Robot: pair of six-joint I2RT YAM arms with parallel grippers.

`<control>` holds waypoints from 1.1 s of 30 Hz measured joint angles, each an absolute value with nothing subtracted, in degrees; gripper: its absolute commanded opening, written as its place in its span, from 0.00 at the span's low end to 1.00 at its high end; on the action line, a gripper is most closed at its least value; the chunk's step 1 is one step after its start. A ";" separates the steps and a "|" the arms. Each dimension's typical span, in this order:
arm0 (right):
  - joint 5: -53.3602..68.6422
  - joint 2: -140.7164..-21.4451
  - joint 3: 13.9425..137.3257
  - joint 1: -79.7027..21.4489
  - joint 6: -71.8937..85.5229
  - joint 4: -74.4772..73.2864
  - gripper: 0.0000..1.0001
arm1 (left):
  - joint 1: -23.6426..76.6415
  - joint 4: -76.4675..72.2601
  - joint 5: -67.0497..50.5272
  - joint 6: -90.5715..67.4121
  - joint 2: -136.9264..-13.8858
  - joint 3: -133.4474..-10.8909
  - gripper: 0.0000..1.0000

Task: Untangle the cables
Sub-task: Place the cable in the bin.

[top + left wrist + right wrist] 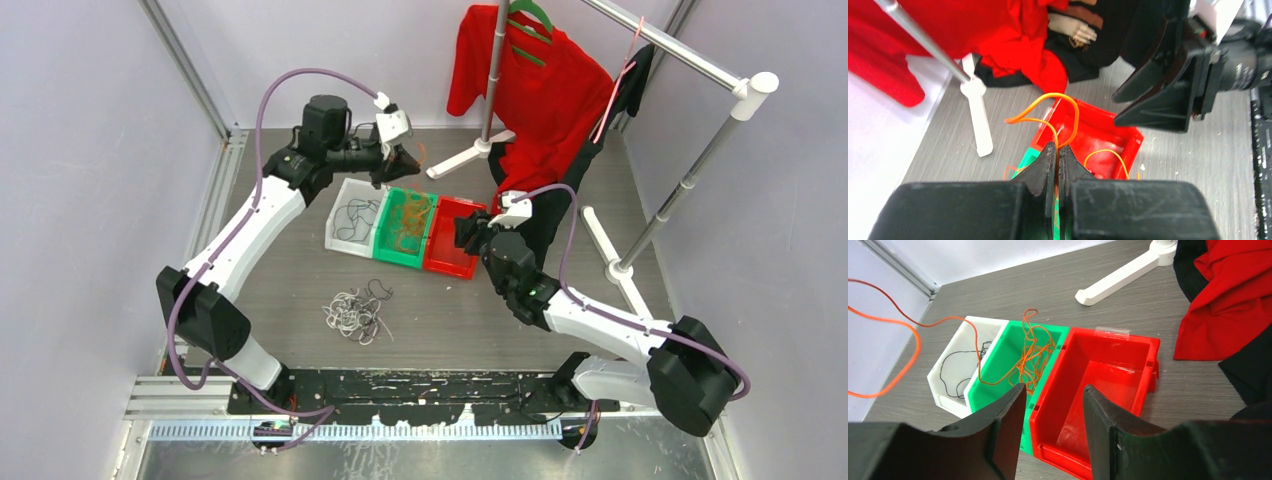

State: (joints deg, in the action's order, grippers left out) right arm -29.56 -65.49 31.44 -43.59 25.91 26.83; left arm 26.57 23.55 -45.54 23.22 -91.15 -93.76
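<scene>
Grey desk, top view: a loose tangle of cables lies toward the near edge. A white bin, green bin and red bin stand side by side mid-desk, apparently for sorting by colour. The left fingers hover over the green bin's far end, the right fingers beside the red bin.

Left wrist view: the left fingers are clenched on an orange cable, raised to draw it clear.

Right wrist view: the right fingers are released and empty, above the green-red wall.
</scene>
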 measured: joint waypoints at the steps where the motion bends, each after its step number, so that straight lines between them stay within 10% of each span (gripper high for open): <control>1: -29.56 -65.49 31.42 -43.44 25.96 26.74 0.51 | 26.74 24.08 -44.75 23.73 -91.05 -93.12 0.00; 33: -25.10 -68.27 29.23 -36.67 29.06 30.37 0.50 | 32.67 28.49 -21.78 42.94 -112.88 -92.75 0.00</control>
